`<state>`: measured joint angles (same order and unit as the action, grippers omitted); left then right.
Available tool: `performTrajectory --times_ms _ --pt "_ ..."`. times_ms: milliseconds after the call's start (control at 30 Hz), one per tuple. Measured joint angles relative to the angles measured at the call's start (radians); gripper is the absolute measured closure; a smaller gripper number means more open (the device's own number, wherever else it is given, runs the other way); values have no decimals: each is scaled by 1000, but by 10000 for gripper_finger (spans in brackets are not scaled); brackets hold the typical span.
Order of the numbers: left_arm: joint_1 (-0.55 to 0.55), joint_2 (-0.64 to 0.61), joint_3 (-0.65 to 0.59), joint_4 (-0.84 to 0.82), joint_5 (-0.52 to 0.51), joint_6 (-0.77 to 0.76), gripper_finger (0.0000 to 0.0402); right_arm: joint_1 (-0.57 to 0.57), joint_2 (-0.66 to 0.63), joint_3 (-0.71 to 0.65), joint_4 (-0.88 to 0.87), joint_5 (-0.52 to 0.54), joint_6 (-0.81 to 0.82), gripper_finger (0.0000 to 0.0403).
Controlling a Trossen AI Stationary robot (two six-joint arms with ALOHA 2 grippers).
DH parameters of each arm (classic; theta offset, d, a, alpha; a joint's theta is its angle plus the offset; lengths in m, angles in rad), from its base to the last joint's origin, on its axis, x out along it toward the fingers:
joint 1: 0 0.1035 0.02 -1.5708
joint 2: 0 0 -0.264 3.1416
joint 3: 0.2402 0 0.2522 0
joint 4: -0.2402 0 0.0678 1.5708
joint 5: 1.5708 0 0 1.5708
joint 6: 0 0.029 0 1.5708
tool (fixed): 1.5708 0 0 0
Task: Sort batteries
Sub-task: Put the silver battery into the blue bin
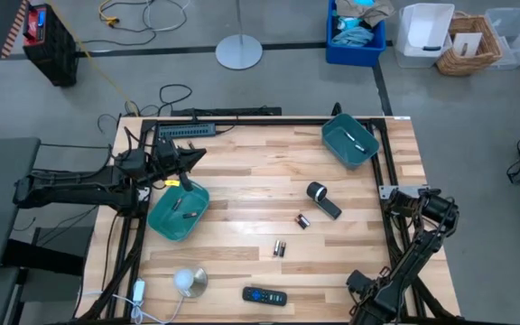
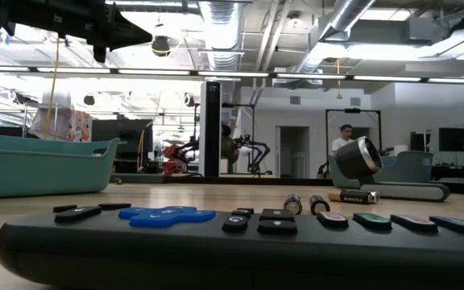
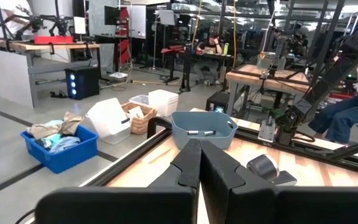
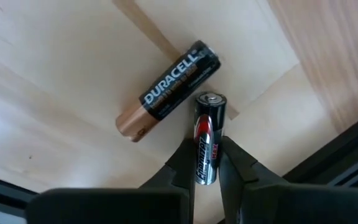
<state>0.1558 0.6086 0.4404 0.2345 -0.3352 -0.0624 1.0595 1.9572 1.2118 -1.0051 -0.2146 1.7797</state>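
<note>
My right gripper (image 4: 207, 152) points down near the table's near right corner (image 1: 357, 283), shut on a black and silver battery (image 4: 207, 134). A copper and black battery (image 4: 169, 90) lies on the wood beside that battery's nubbed end. Farther left, two batteries (image 1: 278, 248) lie side by side and another (image 1: 302, 221) two lie together. A teal bin (image 1: 179, 212) at the left and a blue-grey bin (image 1: 350, 142) at the far right each hold batteries. My left gripper (image 3: 199, 149) is shut and level above the left bin (image 1: 188, 158). My right gripper pinches the black and silver battery by its two long sides (image 4: 206, 163), toward its flat end, between the two fingers (image 4: 182, 160). The fingers come steeply from above. The nubbed end sticks out past the fingertips, close to the copper and black battery.
A black cylinder with a white end (image 1: 319, 194) lies mid-table. A black remote control (image 1: 264, 296) lies at the near edge, filling the low view's foreground (image 2: 240, 234). A white dome-shaped thing (image 1: 188, 282) sits near left. Black frame rails (image 1: 386, 171) border the table.
</note>
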Motion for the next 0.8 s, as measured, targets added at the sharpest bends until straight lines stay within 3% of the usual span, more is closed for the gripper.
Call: performTrajectory --times_ms 800 --pt "0 0 0 0 0 -2 401 -29 -80 -4 -195 60 53 349"
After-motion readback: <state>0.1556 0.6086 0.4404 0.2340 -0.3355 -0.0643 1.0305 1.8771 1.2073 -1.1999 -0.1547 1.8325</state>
